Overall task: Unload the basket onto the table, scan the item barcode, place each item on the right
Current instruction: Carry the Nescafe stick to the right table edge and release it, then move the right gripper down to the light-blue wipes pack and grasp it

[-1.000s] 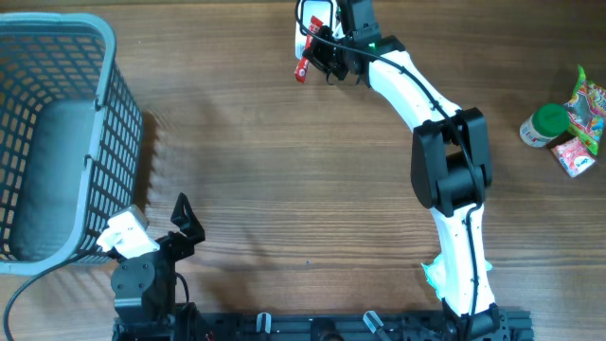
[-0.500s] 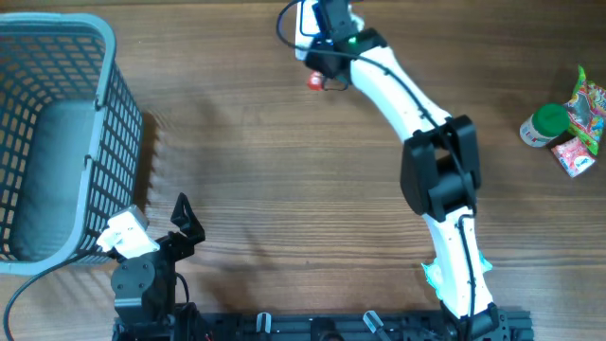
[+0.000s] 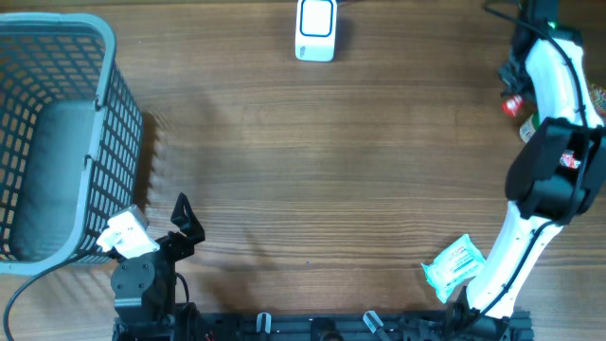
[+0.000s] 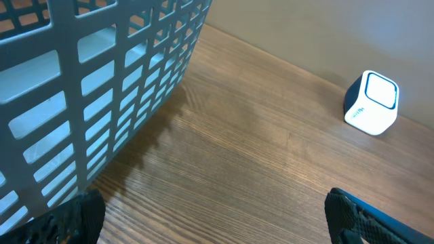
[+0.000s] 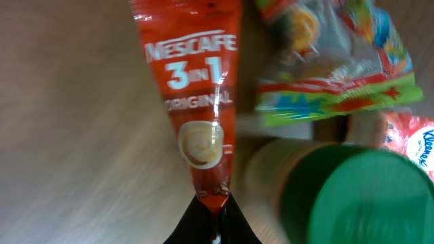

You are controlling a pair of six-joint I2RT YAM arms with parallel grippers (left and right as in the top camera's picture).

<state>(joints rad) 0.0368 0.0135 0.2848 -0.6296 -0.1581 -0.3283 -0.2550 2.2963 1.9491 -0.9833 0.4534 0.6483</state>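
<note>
The item is a red Nescafe 3-in-1 sachet (image 5: 196,102). My right gripper (image 5: 211,220) is shut on its lower end, and the sachet hangs over the table beside the pile at the far right. Seen from overhead, the sachet (image 3: 512,104) is a small red spot under the right gripper (image 3: 516,90). The white barcode scanner (image 3: 315,28) stands at the top centre, far from the sachet, and also shows in the left wrist view (image 4: 371,102). My left gripper (image 3: 185,223) rests open and empty at the bottom left, its fingertips (image 4: 359,217) spread wide over bare wood.
A grey plastic basket (image 3: 104,114) fills the left side, close to the left gripper (image 4: 217,227). Beside the sachet are a green-lidded jar (image 5: 359,196), a colourful snack packet (image 5: 332,61) and a red-and-white packet (image 5: 413,142). A teal packet (image 3: 454,263) lies by the right arm's base.
The right arm has swung from the scanner at the top centre to the far right edge, carrying the red sachet. The left arm has not moved.
</note>
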